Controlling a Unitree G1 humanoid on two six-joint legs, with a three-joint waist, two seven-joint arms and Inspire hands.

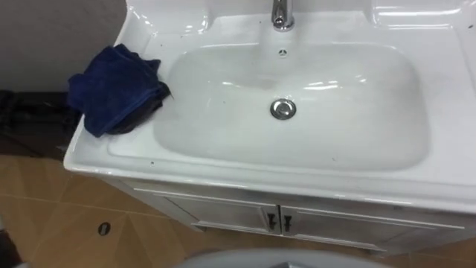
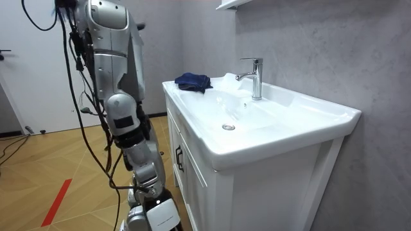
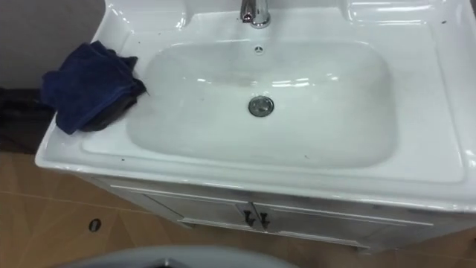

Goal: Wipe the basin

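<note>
Plainly, the white ceramic rectangular basin (image 1: 223, 112) holds nothing but its round chrome drain plug (image 1: 282, 109) at the middle; a crumpled dark blue cloth (image 1: 115, 89) lies on the white tabletop (image 1: 446, 74) just beside the basin's left edge; a chrome tap (image 1: 280, 13) stands behind; the robot stands before the white cabinet (image 1: 223, 212); either robot hand's state I cannot tell.

basin (image 1: 223, 160): glossy white ceramic | cloth (image 1: 113, 88): soft blue terry | tap (image 2: 255, 77): shiny metal
</note>
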